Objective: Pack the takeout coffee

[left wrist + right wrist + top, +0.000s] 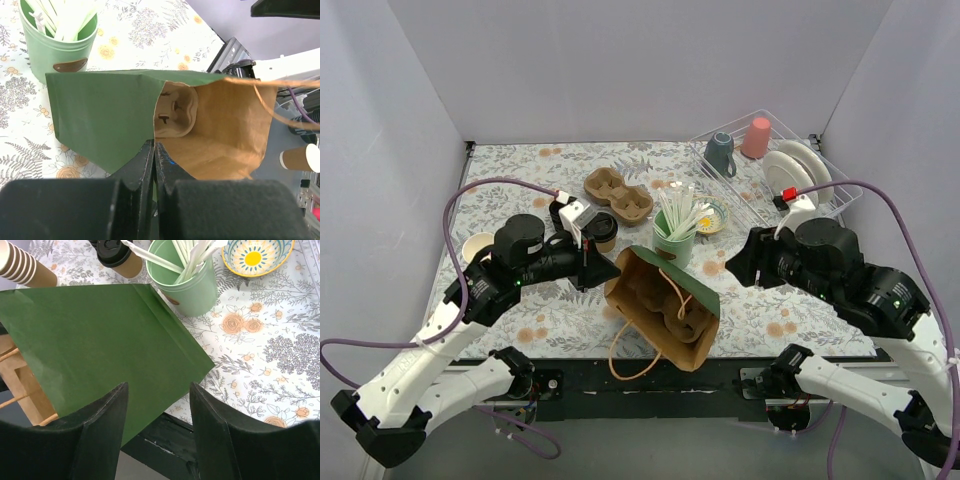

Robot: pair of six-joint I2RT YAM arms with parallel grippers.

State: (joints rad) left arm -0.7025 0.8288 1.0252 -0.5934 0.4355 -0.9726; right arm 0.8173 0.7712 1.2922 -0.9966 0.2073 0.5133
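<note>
The takeout coffee (603,230), a small brown cup with a black lid, stands on the table behind the bag; its lid also shows at the top of the right wrist view (117,255). A paper bag (660,305), green outside and brown inside, hangs tilted in the air with its mouth up and toward the front. Inside it sits a pulp cup carrier (172,112). My left gripper (154,145) is shut on the bag's rim (605,268). My right gripper (157,385) is open, hovering over the green side of the bag (100,335) near its corner, holding nothing.
A second cup carrier (617,195) lies behind the coffee. A green cup of straws (675,235) and a yellow bowl (710,215) stand right of it. A stack of paper cups (22,265) sits at left. A dish rack (760,165) with teal mug (720,152) fills the back right.
</note>
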